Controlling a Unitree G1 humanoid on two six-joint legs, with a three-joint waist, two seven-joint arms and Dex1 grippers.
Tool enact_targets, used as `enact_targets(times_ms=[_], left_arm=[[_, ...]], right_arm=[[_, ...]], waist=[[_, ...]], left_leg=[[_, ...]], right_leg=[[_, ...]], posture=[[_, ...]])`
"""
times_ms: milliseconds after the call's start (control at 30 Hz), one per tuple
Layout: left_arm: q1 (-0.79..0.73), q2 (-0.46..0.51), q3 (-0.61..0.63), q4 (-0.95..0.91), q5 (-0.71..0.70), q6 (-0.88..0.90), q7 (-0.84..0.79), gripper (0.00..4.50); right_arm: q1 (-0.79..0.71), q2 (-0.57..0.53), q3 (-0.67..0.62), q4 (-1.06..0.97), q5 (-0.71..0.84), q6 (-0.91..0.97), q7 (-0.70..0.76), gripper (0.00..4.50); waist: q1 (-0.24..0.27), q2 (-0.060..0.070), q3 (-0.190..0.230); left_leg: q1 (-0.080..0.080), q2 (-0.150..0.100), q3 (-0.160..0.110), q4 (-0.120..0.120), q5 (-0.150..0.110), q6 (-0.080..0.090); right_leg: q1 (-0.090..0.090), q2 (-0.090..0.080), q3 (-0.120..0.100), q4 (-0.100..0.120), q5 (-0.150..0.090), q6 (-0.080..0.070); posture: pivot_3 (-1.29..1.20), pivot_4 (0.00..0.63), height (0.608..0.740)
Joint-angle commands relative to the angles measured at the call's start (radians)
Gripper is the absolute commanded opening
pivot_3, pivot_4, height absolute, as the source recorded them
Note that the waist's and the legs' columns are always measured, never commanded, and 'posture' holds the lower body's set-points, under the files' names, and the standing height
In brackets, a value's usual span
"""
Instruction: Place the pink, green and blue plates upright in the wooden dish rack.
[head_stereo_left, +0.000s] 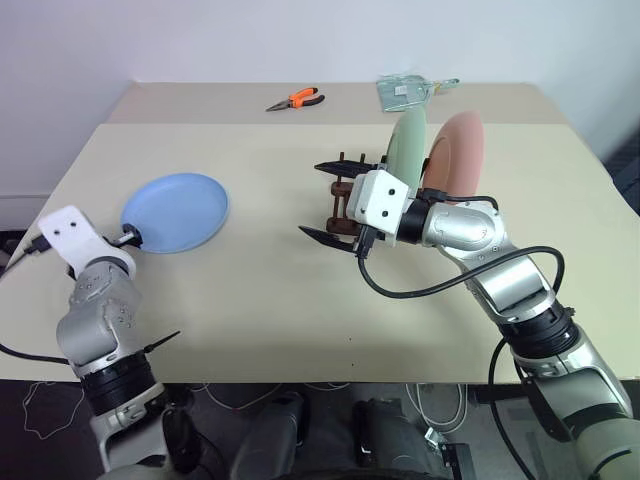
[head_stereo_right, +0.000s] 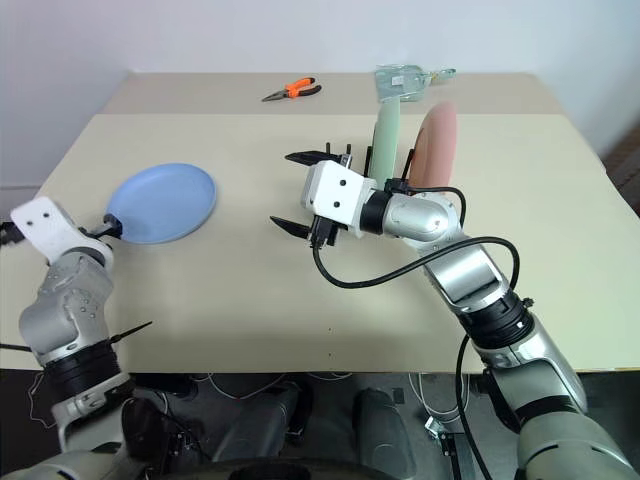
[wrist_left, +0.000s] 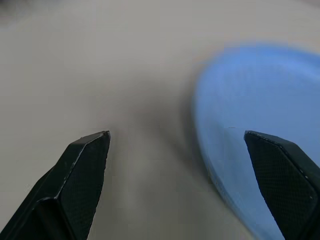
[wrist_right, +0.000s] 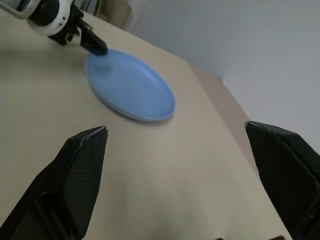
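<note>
plates: green plate (head_stereo_left: 408, 150) and pink plate (head_stereo_left: 460, 155) stood upright in wooden dish rack (head_stereo_left: 340, 200), frame centre-right; blue plate (head_stereo_left: 176, 211) lay flat at left, still to rack. left gripper (wrist_left: 200, 150) wide at its rim; right gripper (head_stereo_left: 328, 200) wide, empty.

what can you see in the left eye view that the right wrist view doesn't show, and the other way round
Left eye view alone: the green plate and pink plate standing upright in the wooden dish rack, the orange-handled pliers, and a clear packet at the table's far edge. Right wrist view alone: a close look along the right hand, fingers wide apart. Shared: the blue plate lying flat on the table, with the open left hand at its rim.
</note>
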Motion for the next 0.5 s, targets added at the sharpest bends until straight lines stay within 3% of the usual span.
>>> enact_targets(times_ms=[33,267,500], left_arm=[[-0.045,0.002,0.078,-0.011,-0.113,0.052,0.002,3.62],[-0.094,0.032,0.115,0.078,-0.199,0.033,0.003,0.16],[-0.120,0.116,-0.210,-0.079,-0.138,-0.123,-0.185,0.07]], right_arm=[[0.006,0.020,-0.022,-0.018,-0.020,-0.024,0.011,4.50],[0.039,0.033,-0.043,-0.046,-0.041,0.009,0.013,4.50],[0.023,0.036,-0.056,-0.064,-0.096,-0.006,-0.005,4.50]], waist=[[0.000,-0.001,0.000],[0.001,-0.002,0.000],[0.003,-0.003,0.000]], left_leg=[[0.000,0.000,0.000,0.000,0.000,0.000],[0.000,0.000,0.000,-0.001,0.001,-0.002],[0.000,0.000,0.000,-0.001,0.001,-0.002]], right_leg=[[0.000,0.000,0.000,0.000,0.000,0.000],[-0.001,0.000,0.000,0.000,0.000,0.000],[0.000,0.000,0.000,0.000,0.001,-0.001]], posture=[[0.00,0.150,0.726],[0.00,0.150,0.726],[0.00,0.150,0.726]])
